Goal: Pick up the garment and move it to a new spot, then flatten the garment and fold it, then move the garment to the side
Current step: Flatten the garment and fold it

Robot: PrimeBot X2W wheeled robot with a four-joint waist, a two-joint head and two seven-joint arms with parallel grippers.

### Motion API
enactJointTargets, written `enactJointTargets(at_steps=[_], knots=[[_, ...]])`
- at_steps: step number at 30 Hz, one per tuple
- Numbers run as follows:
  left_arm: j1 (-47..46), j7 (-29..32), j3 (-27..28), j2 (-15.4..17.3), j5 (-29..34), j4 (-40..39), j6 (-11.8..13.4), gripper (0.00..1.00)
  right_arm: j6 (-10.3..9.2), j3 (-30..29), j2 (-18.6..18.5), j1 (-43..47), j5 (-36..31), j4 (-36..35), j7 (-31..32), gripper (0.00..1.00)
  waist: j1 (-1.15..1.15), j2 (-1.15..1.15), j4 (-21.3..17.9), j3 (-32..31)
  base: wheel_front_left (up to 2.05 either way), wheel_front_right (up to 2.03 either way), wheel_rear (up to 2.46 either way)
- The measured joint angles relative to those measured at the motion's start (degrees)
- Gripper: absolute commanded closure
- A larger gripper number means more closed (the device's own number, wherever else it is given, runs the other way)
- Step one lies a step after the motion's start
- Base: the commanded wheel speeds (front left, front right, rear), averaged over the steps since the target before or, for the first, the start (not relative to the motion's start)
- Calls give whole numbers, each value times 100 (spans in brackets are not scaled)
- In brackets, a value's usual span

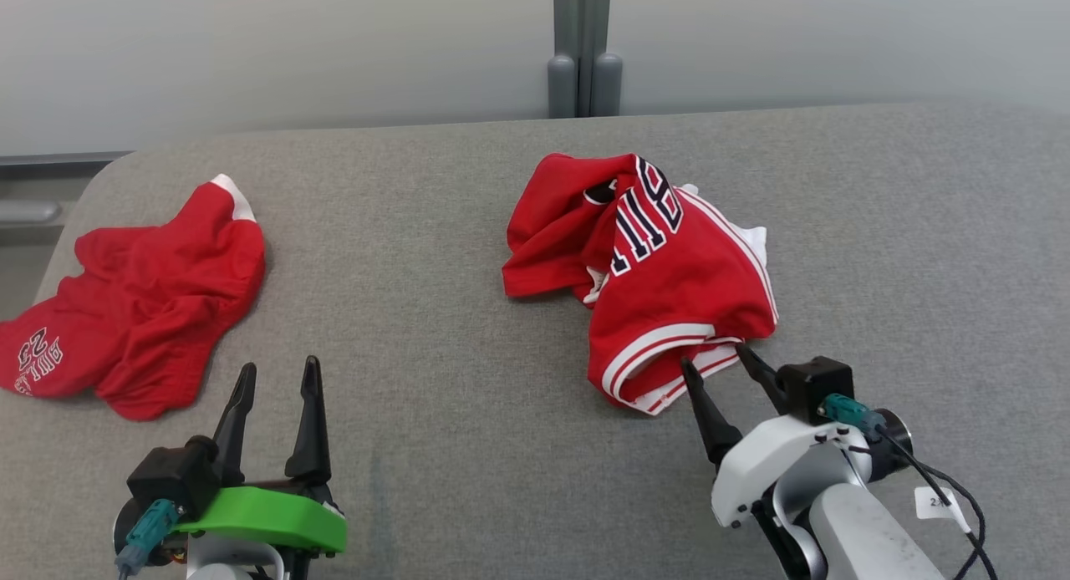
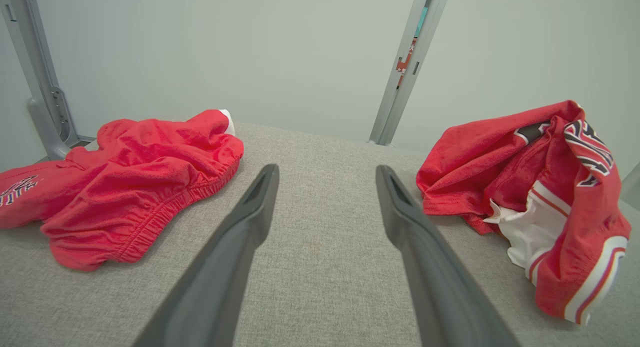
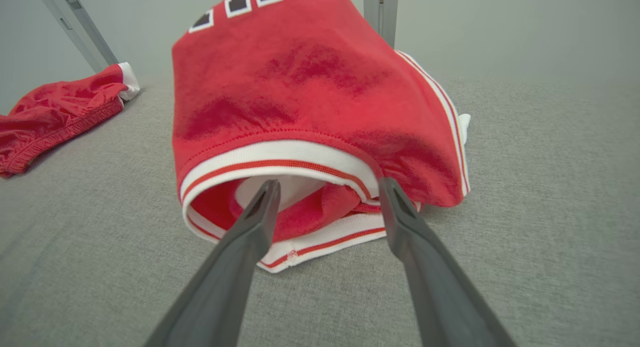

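Lying mid-table: the red jersey [image 1: 660, 287], crumpled in a heap on the grey fabric table [image 1: 468, 354], right of centre, its white-and-red striped hem turned toward the robot.
Second garment: red shorts [image 1: 134, 304] in a loose pile at the table's left edge, well apart from the jersey.
Right gripper [image 1: 712, 356]: fingers spread wide with nothing gripped, tips right at the jersey's striped hem.
Left gripper [image 1: 279, 365]: fingers just as wide apart, holding nothing, over bare table between the two garments and nearer the shorts.
Head view adds: both grippers together, dark white-edged block lettering across the jersey's upper folds, and white print on the shorts' near-left corner.
Right wrist view adds: the hem gapes open, showing red and white cloth inside. The left fingertip stands before the middle of that opening, the right one at its right end, and whether they touch the cloth cannot be told.
Left wrist view adds: the gathered elastic waistband of the shorts, a white inner layer at the jersey's side, and a grey post [image 2: 405, 72] behind the table.
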Motion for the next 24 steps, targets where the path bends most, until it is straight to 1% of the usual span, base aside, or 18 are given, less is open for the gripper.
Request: enactJointTargets(at_steps=[4,7,9,12,14,16,20,23,24], knots=[[-88,0,-59,-30,0,22,-48,0,0,404,-2,-326,308,377,-20,0,0,0,149,101,0,0,0],[-155,0,-85,-34,22,54,-89,0,0,601,2,-555,603,634,-122,0,0,0,279,161,0,0,0],[-163,-1,-85,-40,48,58,-93,0,0,691,0,-620,1051,743,-172,0,0,0,350,183,0,0,0],[-174,0,-86,-45,58,68,-101,0,0,868,-1,-682,1982,964,-135,0,0,0,473,198,0,0,0],[-176,0,-87,-49,62,70,-119,0,0,998,-4,-723,2172,1125,-118,0,0,0,539,193,0,0,0],[-176,0,-76,-49,74,69,-129,0,0,1156,-2,-753,2530,1194,-147,0,0,0,597,182,0,0,0],[-176,0,-54,-49,93,59,-144,0,0,1400,0,-925,2647,1336,-427,0,0,0,659,166,0,0,0],[-175,0,-30,-49,99,57,-149,0,0,1580,-4,-1060,2787,1437,-510,0,0,0,671,162,0,0,0],[-174,0,-19,-49,100,58,-151,0,0,1671,-2,-1128,2826,1469,-566,100,0,0,669,165,0,0,0]])
